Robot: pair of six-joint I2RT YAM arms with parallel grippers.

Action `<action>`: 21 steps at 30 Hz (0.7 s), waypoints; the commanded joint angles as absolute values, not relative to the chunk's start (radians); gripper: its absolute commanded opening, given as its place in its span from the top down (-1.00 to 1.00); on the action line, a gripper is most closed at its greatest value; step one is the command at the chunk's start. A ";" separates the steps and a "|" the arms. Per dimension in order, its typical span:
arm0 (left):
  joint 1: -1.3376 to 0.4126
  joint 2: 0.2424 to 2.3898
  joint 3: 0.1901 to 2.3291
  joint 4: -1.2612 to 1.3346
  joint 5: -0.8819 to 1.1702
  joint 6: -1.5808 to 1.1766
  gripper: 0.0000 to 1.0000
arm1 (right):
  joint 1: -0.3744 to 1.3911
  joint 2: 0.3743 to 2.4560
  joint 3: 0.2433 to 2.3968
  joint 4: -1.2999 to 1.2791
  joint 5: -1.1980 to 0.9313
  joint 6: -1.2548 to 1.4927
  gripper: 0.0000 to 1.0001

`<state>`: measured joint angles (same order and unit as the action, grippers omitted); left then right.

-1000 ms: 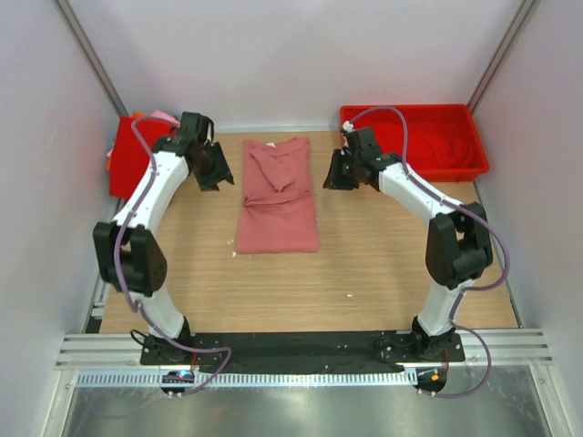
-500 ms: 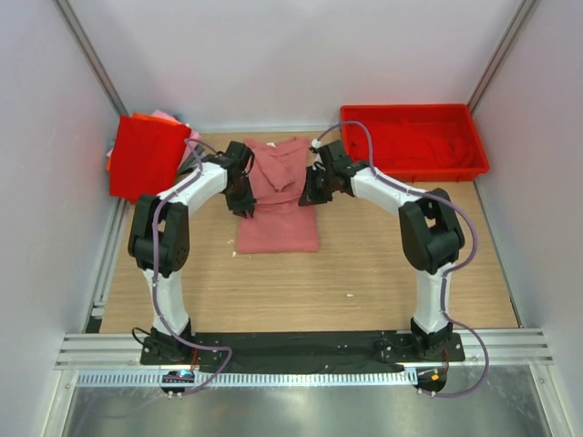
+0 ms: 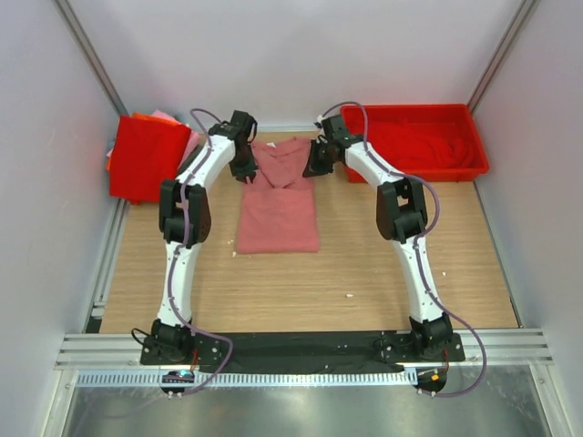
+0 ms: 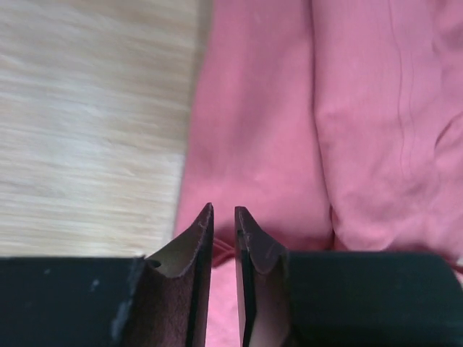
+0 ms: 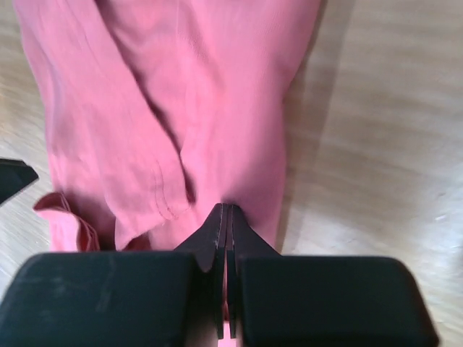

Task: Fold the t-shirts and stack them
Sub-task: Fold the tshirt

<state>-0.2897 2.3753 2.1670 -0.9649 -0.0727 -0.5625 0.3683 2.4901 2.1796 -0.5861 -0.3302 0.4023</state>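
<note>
A dusty salmon-pink t-shirt [image 3: 278, 214] lies lengthwise on the wooden table, sleeves folded in. My left gripper [image 3: 246, 169] is at its far left edge. In the left wrist view the jaws [image 4: 223, 211] stand a narrow slit apart, with a wrinkle of the shirt [image 4: 289, 130] visible between them. My right gripper [image 3: 315, 165] is at the far right edge. In the right wrist view it [image 5: 226, 207] is shut on the shirt [image 5: 217, 94]. A stack of folded red, orange and pink t-shirts [image 3: 146, 157] lies at the back left.
A rigid red plastic tray [image 3: 474, 137] stands at the back right with red cloth [image 3: 428, 146] in it. Bare wooden table [image 3: 301, 291] lies between the shirt and the arm bases. White walls close in the left, right and back.
Both grippers came in from either side of the shirt to its edges, then moved along them toward the far end. The shirt's far part now looks bunched.
</note>
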 commanded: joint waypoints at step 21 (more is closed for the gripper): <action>-0.275 1.445 0.988 -0.585 0.133 -0.686 -0.43 | 0.449 1.597 1.078 -0.327 -0.345 0.538 -0.54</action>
